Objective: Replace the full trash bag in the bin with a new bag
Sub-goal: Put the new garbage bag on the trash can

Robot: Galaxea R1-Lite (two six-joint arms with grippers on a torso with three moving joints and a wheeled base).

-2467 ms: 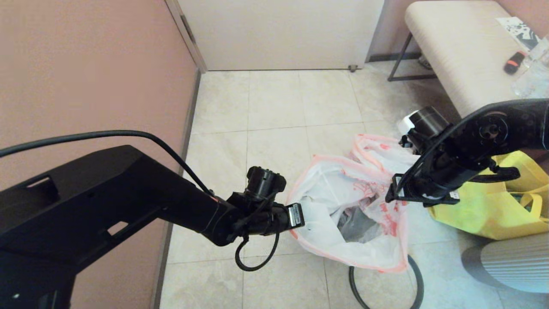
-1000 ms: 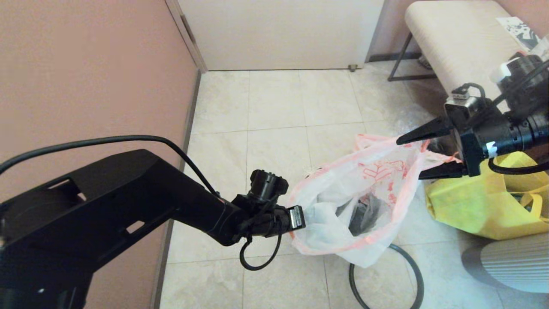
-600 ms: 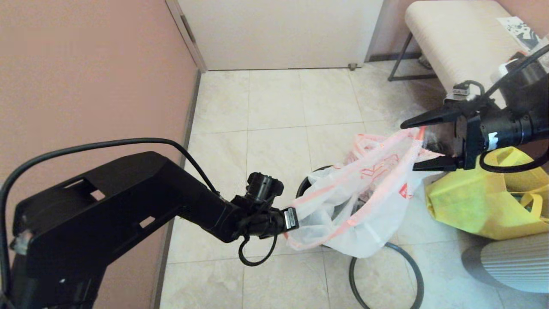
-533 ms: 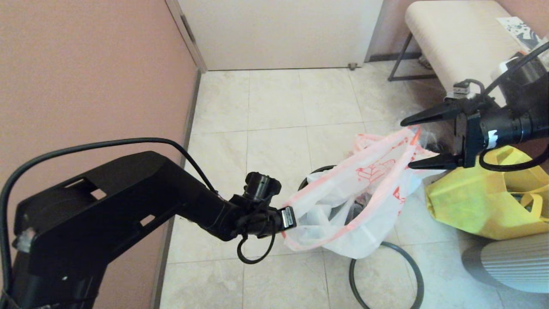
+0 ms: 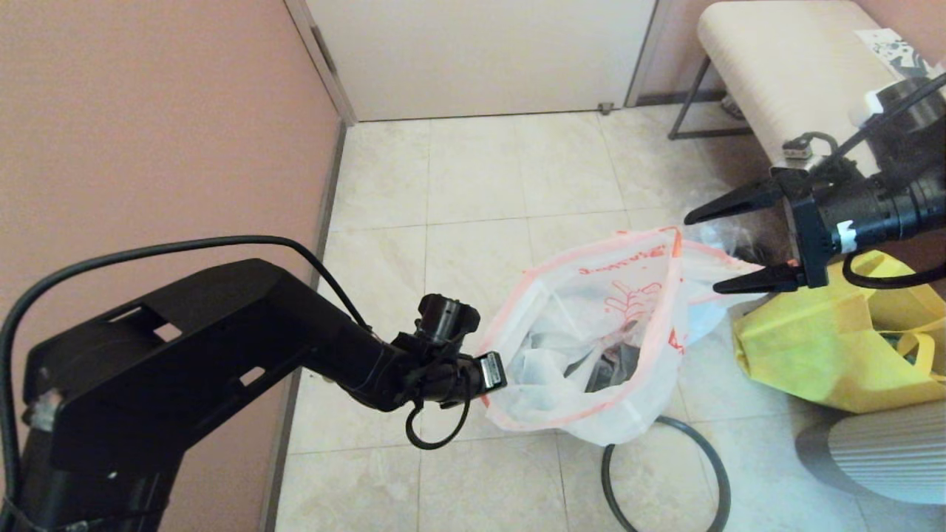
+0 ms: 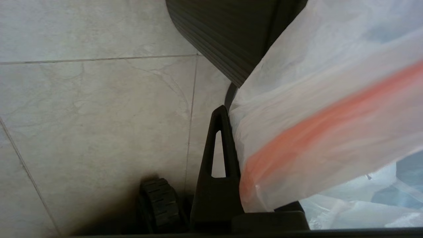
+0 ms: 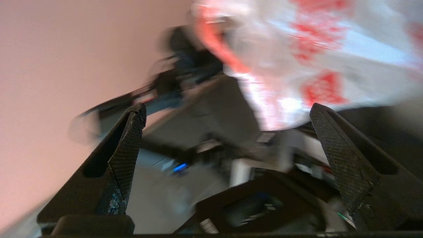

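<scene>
Holding the new bag (image 5: 591, 332) open over the bin, the left gripper (image 5: 494, 372) has its fingers pinched tight on the near-left part of the orange-pink rim, low over the floor (image 5: 473, 185). The right gripper (image 5: 728, 247) hangs at the far-right side with its fingers spread wide, one above and one below the bag's right edge; whether either touches the plastic I cannot tell. The bin itself is almost wholly hidden under the bag, with only dark patches showing through the mouth. The hoop (image 5: 665, 473) lies loose on the floor just near of the bag, and a yellow tote (image 5: 835, 355) sits to the right.

Judging from this, the bag hangs from one pinch only, so its free right side could sag and fold shut before it seats in the bin. A right-hand grab closing on slack film might miss the rim or tear it, and a pull from the left could drag the light bin off its spot
</scene>
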